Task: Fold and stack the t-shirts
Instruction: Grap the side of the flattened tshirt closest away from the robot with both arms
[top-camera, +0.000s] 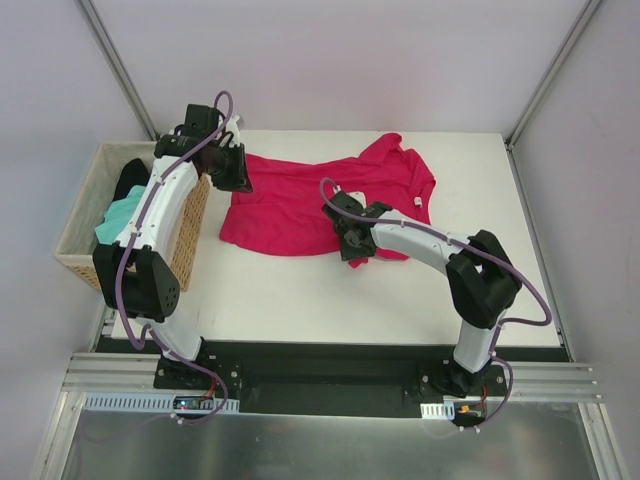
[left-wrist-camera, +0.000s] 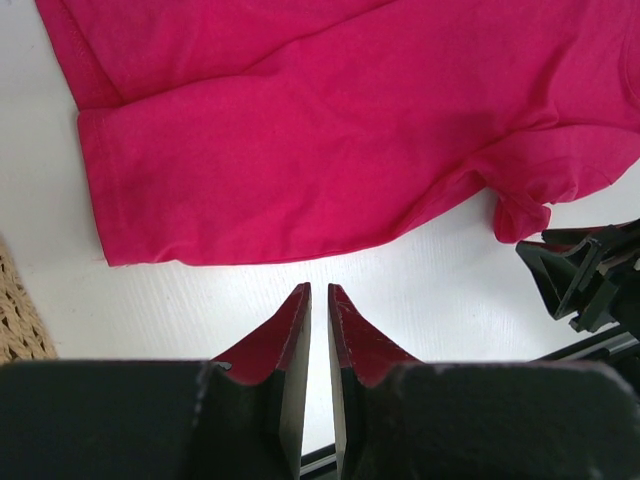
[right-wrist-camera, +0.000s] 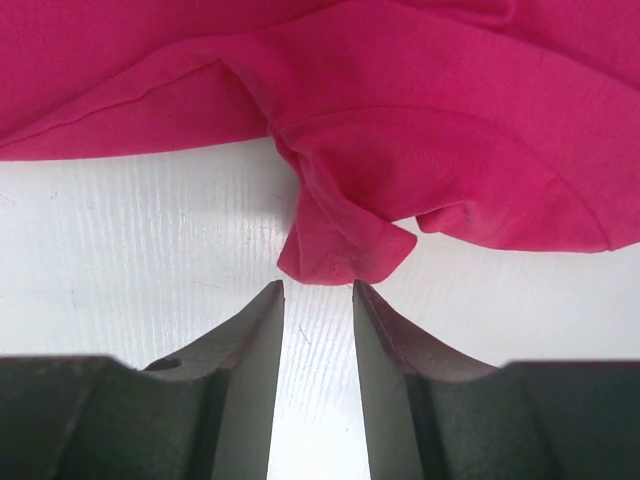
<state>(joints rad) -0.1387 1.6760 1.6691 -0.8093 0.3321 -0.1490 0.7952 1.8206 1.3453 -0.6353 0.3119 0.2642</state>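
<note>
One red shirt (top-camera: 290, 215) is lying rumpled just beside the basket (top-camera: 188, 240); probably handling soft, light, limp, and best pinched at a hem corner. Left gripper (left-wrist-camera: 319, 295) is hovering nearly closed, right gripper (right-wrist-camera: 318, 292) part-open, both empty.

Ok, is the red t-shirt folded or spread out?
Spread out, rumpled: the crimson t-shirt lies open on the table, one sleeve bunched, no neat fold.
</note>
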